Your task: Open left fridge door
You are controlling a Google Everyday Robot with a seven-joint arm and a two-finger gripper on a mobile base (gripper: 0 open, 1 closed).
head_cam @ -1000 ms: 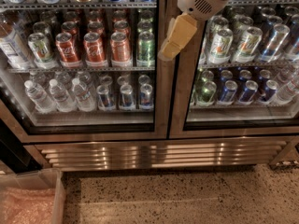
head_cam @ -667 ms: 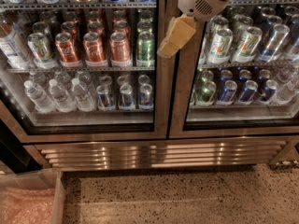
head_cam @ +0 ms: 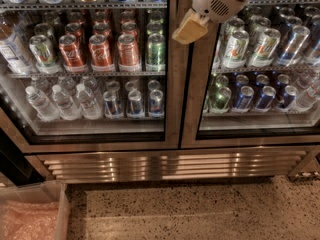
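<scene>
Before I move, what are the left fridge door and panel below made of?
The left fridge door: clear glass, cans show through; frame looks brushed steel, streaky sheen. The panel: ribbed metal, probably steel, banded glints. The gripper sits before the door's upper right frame.

White-green cans (head_cam: 235,46) and blue cans (head_cam: 255,96) are being displayed behind the right glass door (head_cam: 197,99), right of and below the pincer (head_cam: 189,30), which is being held high at that door's left edge. Well below it, a steel grille (head_cam: 165,166) is being lit. Far down-left, a clear bin (head_cam: 62,204) of pink wrap (head_cam: 25,221) is being kept on the speckled floor (head_cam: 200,209).
</scene>
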